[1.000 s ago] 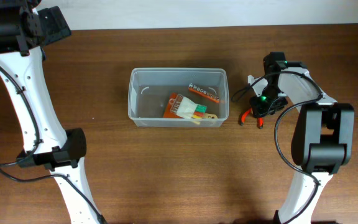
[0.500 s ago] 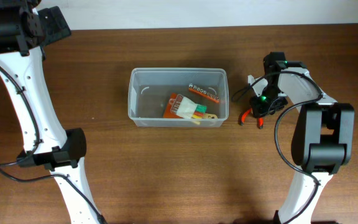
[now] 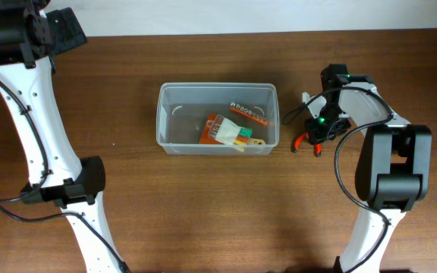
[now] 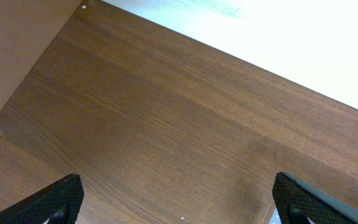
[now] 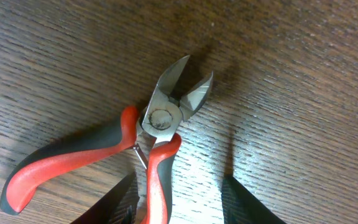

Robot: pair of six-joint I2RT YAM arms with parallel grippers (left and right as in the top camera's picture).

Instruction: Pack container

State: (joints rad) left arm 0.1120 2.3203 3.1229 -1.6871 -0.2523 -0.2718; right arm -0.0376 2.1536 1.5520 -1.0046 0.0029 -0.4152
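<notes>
While container [image 3: 182,125], frame centre, holds few small items [image 3: 230,130], red-handled cutters [image 5: 160,118] lie unpacked on table [image 3: 203,205] to its right; right hand [image 5: 179,205] spread astride one handle, left hand [image 4: 179,199] wide, idle.

The clear, rimmed container [image 3: 160,114] sits upright and open mid-table [image 3: 203,212], small orange items [image 3: 217,125] inside.

Dark wood-grain table [image 3: 218,212], white backdrop [image 3: 279,14] (bright, featureless) beyond its far edge
</notes>
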